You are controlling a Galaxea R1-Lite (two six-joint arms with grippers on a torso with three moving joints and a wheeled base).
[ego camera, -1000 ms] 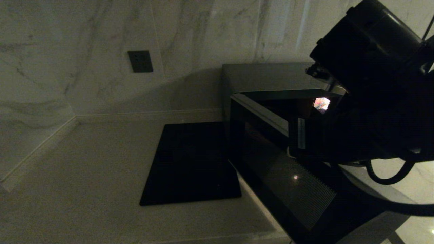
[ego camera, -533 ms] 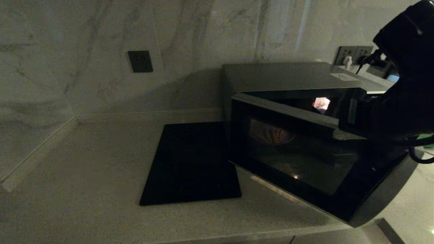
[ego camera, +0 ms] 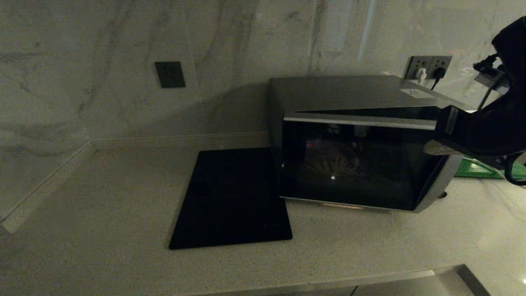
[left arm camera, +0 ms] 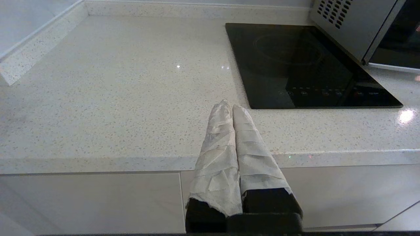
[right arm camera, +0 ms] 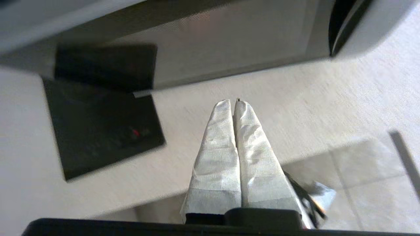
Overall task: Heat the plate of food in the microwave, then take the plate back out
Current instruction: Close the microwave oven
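Left gripper: fingers pressed together, holding nothing, over the countertop edge at 7 o'clock of the cooktop. Microwave: at 3 o'clock of the cooktop, door almost closed; plate of food dimly visible behind the glass. Right gripper: closed, empty, at the door's 3 o'clock end. Only the head view shows the green board; the wrist views show the taped fingers.
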